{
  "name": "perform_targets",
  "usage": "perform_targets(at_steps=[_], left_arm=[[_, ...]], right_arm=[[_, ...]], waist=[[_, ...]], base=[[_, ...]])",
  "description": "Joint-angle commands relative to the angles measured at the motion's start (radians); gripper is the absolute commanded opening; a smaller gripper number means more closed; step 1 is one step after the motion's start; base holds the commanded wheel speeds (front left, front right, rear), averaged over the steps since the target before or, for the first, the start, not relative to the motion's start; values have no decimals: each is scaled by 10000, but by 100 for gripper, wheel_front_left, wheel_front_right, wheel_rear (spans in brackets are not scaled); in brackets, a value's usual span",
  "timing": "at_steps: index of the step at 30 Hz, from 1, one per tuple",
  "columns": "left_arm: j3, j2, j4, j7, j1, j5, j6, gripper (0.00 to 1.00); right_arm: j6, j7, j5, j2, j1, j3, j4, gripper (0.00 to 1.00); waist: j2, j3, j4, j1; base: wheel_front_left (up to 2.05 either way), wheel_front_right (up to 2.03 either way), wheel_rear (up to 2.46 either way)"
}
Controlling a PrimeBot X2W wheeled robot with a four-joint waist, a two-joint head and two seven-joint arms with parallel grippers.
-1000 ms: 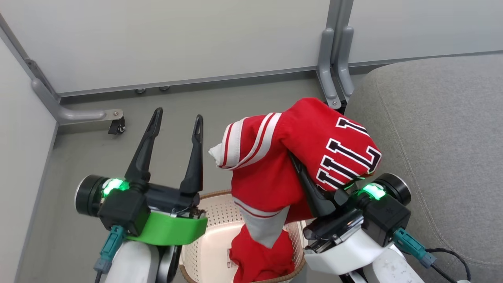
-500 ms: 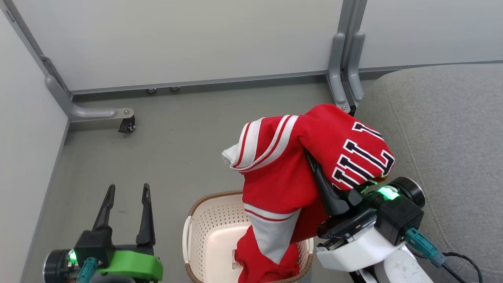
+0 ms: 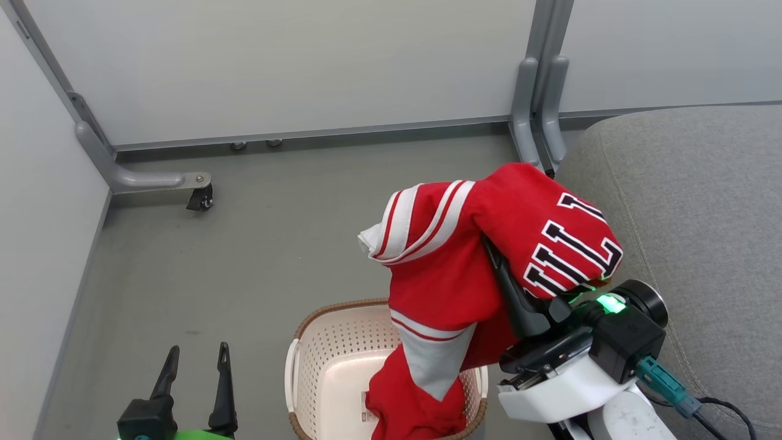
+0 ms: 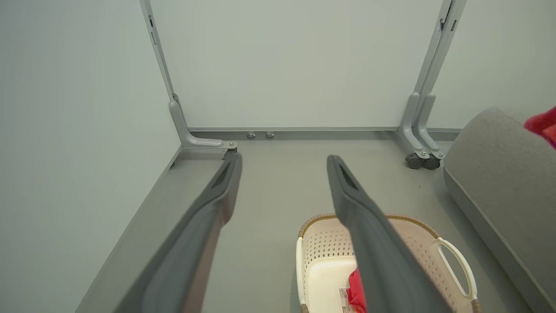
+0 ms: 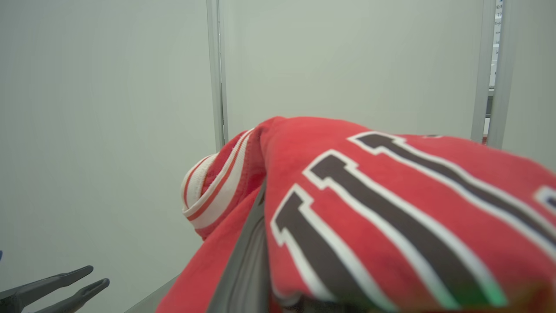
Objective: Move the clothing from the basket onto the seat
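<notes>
A red jersey (image 3: 452,269) with white stripes and black lettering is draped over my right gripper (image 3: 498,256), which is shut on it above the basket. One dark finger (image 3: 512,290) shows under the cloth. The jersey's lower end hangs into the cream basket (image 3: 317,342), where red cloth (image 3: 415,412) is bunched. Whether that is a second garment I cannot tell. The lettering (image 5: 391,204) looms close in the right wrist view. The grey seat (image 3: 702,214) lies just right of the jersey. My left gripper (image 3: 195,363) is open and empty over the floor, left of the basket (image 4: 321,219).
Grey partition walls close the back and left. A castor foot (image 3: 198,198) stands at the back left, and two post feet (image 3: 537,122) stand beside the seat (image 4: 491,174). A cable (image 3: 727,409) runs near my right wrist. Grey floor (image 3: 275,232) stretches behind the basket.
My left gripper has pulled back from beside the jersey to the lower left, still open. The right gripper keeps its hold on the jersey. The head camera has shifted slightly.
</notes>
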Motion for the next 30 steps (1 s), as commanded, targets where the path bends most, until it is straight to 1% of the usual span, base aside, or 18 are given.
perform_targets(at_steps=[1, 10, 16, 22, 26, 30], left_arm=[[5, 4, -9, 7, 140, -212, -48, 100], [-212, 9, -288, 8, 281, -554, -107, 100], [-246, 8, -320, 8, 307, -761, 42, 100], [-239, 8, -285, 8, 235, -749, 44, 100], [-220, 8, -355, 6, 180, -777, 66, 100], [-295, 6, -349, 8, 70, -802, 26, 100]], right_arm=[[-3, -35, -19, -20, 119, -51, -23, 0], [-3, -35, -12, -7, 51, -150, -25, 0], [-3, -35, 6, 18, 4, -175, -32, 0], [-3, -35, -32, 3, -52, -221, -33, 0], [-3, -35, -49, -5, -54, -373, -61, 0], [-3, -35, -71, -64, -95, -441, -66, 0]], waist=[[0, 1, -10, 0], [0, 104, -96, 0], [0, 144, -145, 0], [0, 172, -248, 0], [0, 219, -525, 0], [0, 330, -1005, 0]], base=[[0, 0, 0], [0, 0, 0], [0, 0, 0], [0, 0, 0], [0, 0, 0], [0, 0, 0]])
